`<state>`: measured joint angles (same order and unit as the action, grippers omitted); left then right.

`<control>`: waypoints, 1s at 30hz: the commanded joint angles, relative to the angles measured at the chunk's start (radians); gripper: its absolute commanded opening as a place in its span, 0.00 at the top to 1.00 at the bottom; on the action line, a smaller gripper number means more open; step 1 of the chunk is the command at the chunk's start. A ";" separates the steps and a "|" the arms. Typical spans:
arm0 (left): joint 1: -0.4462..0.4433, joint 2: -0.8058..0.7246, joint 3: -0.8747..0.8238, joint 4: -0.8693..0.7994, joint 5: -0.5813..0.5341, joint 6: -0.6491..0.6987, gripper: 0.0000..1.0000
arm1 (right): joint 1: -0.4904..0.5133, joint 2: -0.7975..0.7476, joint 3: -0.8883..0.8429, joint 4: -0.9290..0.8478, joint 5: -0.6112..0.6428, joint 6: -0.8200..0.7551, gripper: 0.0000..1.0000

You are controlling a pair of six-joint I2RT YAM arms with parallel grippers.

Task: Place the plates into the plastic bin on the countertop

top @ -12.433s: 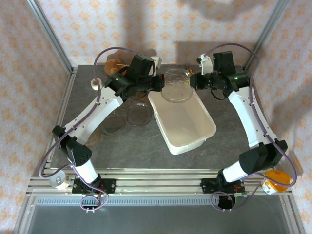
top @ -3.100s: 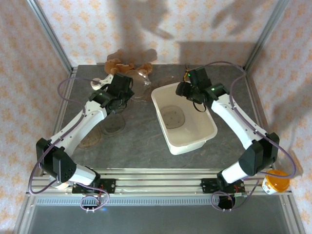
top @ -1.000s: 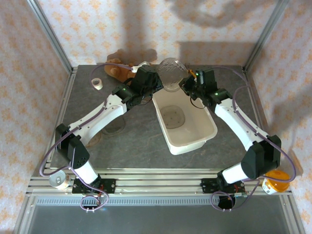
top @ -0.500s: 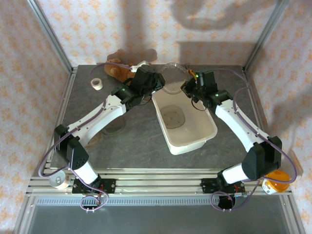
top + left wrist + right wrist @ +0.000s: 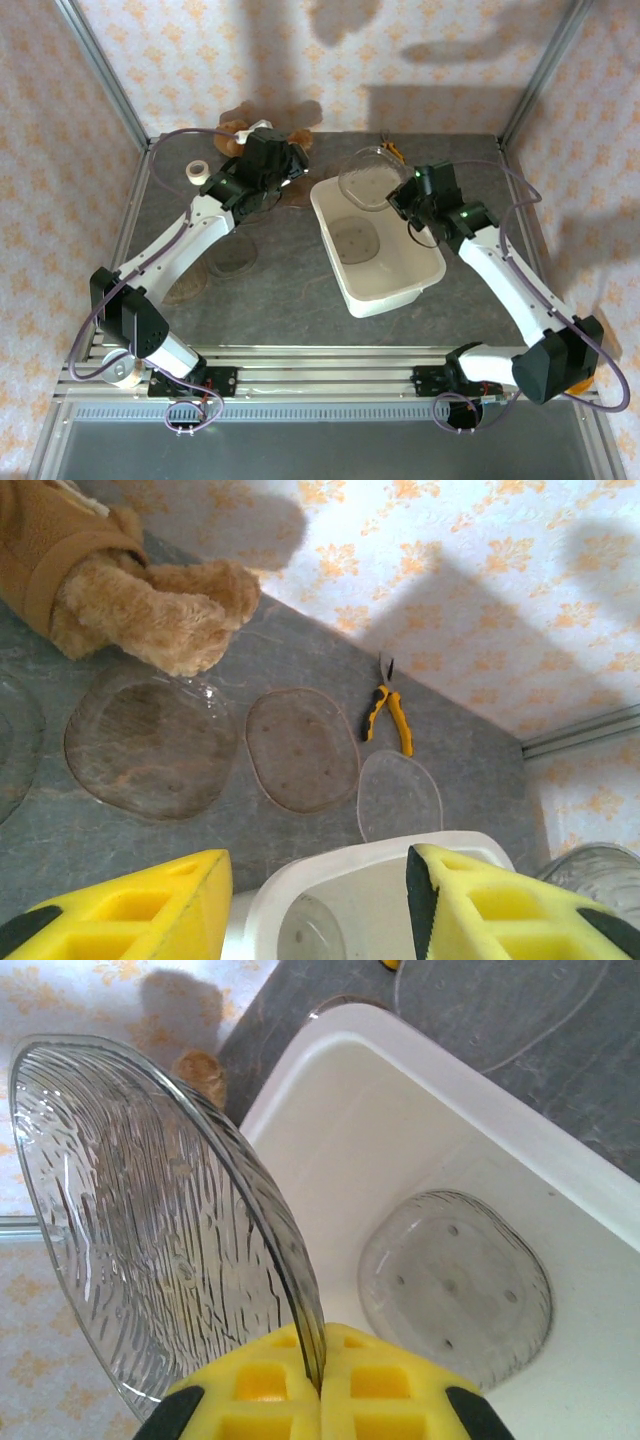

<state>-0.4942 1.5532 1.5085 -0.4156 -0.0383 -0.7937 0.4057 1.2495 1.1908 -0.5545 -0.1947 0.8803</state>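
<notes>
The table (image 5: 290,300) carries everything, and I place the rest by the plastic bin (image 5: 395,268), which sits slantwise at its middle.

A second ago both arms met over the bin's far rim with one plate between them. Now the left gripper (image 5: 283,160) has let go and pulled away to the bin's left. Its wrist view shows the left gripper (image 5: 318,885) with its jaws roughly half apart and nothing between them. The right gripper (image 5: 403,195) alone has the textured plate (image 5: 368,178), tilted over the bin's far end. I judge the handover done, and what remains is lowering and releasing that plate inside the bin.

One plate (image 5: 355,240) already lies flat on the bin's floor.

The right wrist view settles what the top view only suggests. The right gripper (image 5: 322,1360) is clamped tight on the thin rim of the textured plate (image 5: 170,1220), held tilted above the bin, its broad face showing.

The left wrist view shows three clear plates beyond the bin's far rim: one (image 5: 400,795) just beside it, and two (image 5: 300,750) (image 5: 150,745) farther off. From above these nearly vanish against the stone. The top view adds two more plates (image 5: 230,255) (image 5: 185,285) left of the bin.

Yellow-handled pliers (image 5: 385,715) lie beyond the bin, and a teddy bear (image 5: 130,590) and a tape roll (image 5: 198,172) lie far-left of it.
</notes>
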 commanded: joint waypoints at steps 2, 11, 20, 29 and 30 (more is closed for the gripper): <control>0.023 0.007 -0.019 -0.025 0.064 0.050 0.50 | 0.044 -0.047 -0.048 -0.075 0.088 0.073 1.00; 0.069 0.006 -0.063 -0.045 0.138 0.069 0.50 | 0.110 -0.050 -0.190 -0.015 0.130 0.258 1.00; 0.105 -0.035 -0.130 -0.055 0.161 0.088 0.49 | 0.153 0.020 -0.213 0.025 0.161 0.333 1.00; 0.135 -0.041 -0.162 -0.066 0.176 0.096 0.49 | 0.183 0.110 -0.179 0.033 0.189 0.391 1.00; 0.137 -0.042 -0.165 -0.069 0.175 0.099 0.49 | 0.183 0.118 -0.183 0.042 0.189 0.402 1.00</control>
<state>-0.3672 1.5524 1.3636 -0.4603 0.1257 -0.7258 0.5800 1.3380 0.9970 -0.5228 -0.0250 1.2221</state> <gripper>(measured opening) 0.505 0.050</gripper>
